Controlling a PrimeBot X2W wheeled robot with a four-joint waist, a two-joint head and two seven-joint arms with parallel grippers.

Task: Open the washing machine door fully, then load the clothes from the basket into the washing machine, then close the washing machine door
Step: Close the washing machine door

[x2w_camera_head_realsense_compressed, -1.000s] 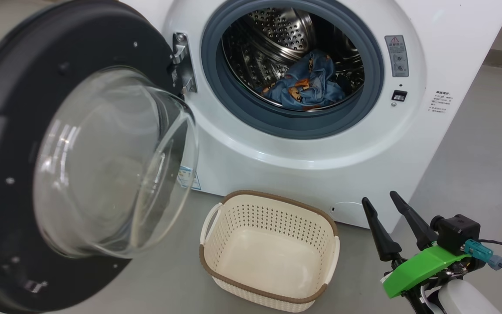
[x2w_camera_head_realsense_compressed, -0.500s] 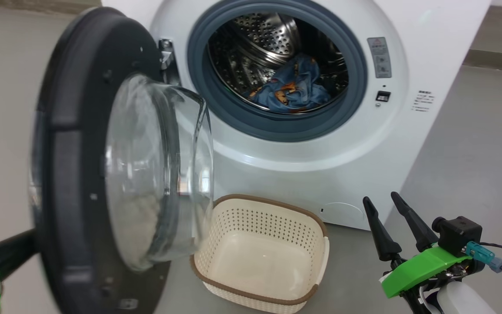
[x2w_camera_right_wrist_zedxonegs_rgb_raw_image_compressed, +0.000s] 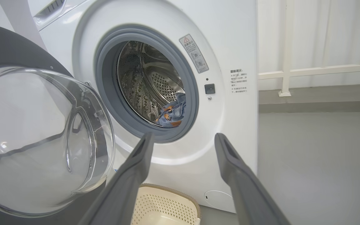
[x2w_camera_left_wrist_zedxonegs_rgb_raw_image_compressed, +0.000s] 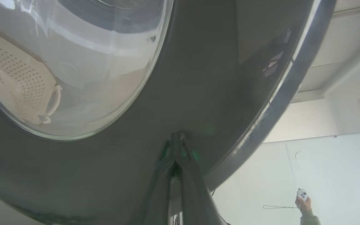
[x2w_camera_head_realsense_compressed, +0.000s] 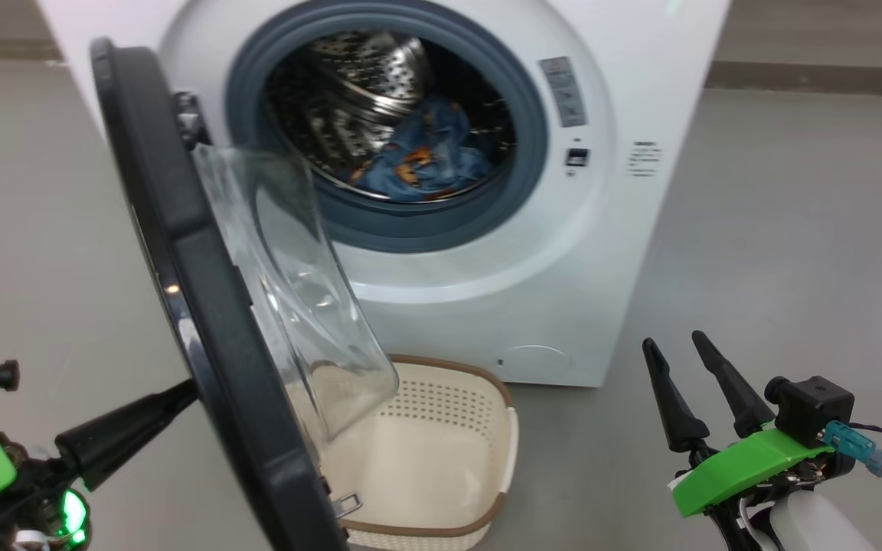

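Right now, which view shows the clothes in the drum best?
The head view: it looks into the washing machine, so the clothes show spread wide inside. The right wrist view, from the side, catches a small part.

The washing machine (x2w_camera_head_realsense_compressed: 441, 306) is white, with a grey-blue gasket (x2w_camera_head_realsense_compressed: 410, 229) and a shiny steel drum (x2w_camera_head_realsense_compressed: 349, 69) dotted with small holes. The clothes (x2w_camera_head_realsense_compressed: 418, 164) are light blue with orange and brown prints. The washing machine door (x2w_camera_head_realsense_compressed: 204, 306) has a glossy black ring and a clear, colourless glass bowl (x2w_camera_head_realsense_compressed: 295, 268). The basket (x2w_camera_head_realsense_compressed: 441, 405) is cream-white with rows of small holes and a brown rim. The floor (x2w_camera_head_realsense_compressed: 755, 268) is plain grey. The right gripper (x2w_camera_head_realsense_compressed: 672, 341) has black fingers (x2w_camera_head_realsense_compressed: 671, 413) and a bright green cover (x2w_camera_head_realsense_compressed: 739, 467).
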